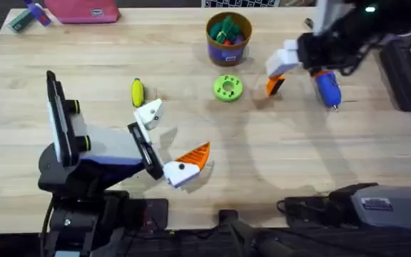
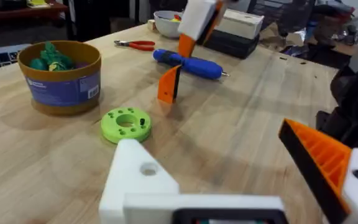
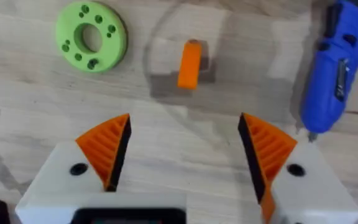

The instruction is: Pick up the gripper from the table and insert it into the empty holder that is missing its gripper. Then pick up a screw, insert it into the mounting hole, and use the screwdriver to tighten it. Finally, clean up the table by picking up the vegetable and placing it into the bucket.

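Your right gripper [image 3: 182, 155], fingers spread, hangs over the plank-grained tabletop [image 1: 277, 150]; the orange wedge [image 3: 190, 63] stands at its 12 o'clock, the screwdriver [image 3: 335, 68] at 2.

Table [image 1: 191, 121] carries bucket [image 1: 228, 41], disc [image 1: 227, 88], screwdriver [image 1: 327, 87], seemingly vegetable [image 1: 137, 92].

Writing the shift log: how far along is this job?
Nothing looks done. The loose orange gripper stands on the table; the right claw hangs open above it. The left claw's holder is bare. The screwdriver lies untouched, and the vegetable sits outside the bucket.
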`<act>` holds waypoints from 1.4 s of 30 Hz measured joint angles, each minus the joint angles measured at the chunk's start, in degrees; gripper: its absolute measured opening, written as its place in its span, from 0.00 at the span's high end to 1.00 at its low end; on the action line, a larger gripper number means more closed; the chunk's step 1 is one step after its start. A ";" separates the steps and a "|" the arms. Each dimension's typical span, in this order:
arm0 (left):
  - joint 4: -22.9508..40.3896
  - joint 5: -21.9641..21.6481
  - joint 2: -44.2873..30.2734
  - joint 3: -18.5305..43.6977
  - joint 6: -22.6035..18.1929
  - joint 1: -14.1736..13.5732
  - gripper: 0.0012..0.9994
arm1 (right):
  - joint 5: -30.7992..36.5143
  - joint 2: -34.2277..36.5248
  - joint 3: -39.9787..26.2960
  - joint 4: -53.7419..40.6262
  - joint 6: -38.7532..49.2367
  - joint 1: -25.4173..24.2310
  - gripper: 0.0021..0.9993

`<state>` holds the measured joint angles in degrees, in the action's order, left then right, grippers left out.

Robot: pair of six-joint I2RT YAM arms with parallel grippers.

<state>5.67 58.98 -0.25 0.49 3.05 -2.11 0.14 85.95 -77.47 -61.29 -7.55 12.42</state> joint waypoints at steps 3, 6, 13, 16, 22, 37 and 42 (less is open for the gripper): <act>0.02 0.00 -0.02 0.00 0.00 0.00 0.02 | 0.05 3.92 -0.66 1.20 -0.31 0.89 0.01; 0.02 0.00 0.00 0.00 0.00 0.00 0.01 | 1.22 6.97 -0.66 1.52 -1.74 0.99 0.01; 0.02 0.00 -0.02 0.00 0.00 0.00 0.01 | 3.33 11.12 -0.68 3.70 -3.72 1.22 0.03; 0.02 0.00 0.00 0.00 0.00 0.00 0.01 | 3.52 12.66 -0.71 4.65 -4.07 1.58 0.05; 0.02 0.00 -0.02 0.00 0.00 0.00 0.01 | 3.50 14.04 -0.71 4.82 -4.30 1.71 0.14; 0.01 0.00 -0.01 0.00 0.00 0.00 0.01 | 3.54 15.11 -0.83 6.55 -4.73 1.71 0.96; 0.02 0.00 -0.02 0.00 0.00 0.00 0.01 | 3.56 15.17 -0.99 6.90 -4.68 1.71 0.99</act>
<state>5.69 58.98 -0.27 0.49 3.05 -2.11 3.70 101.12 -78.46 -54.39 -12.23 14.13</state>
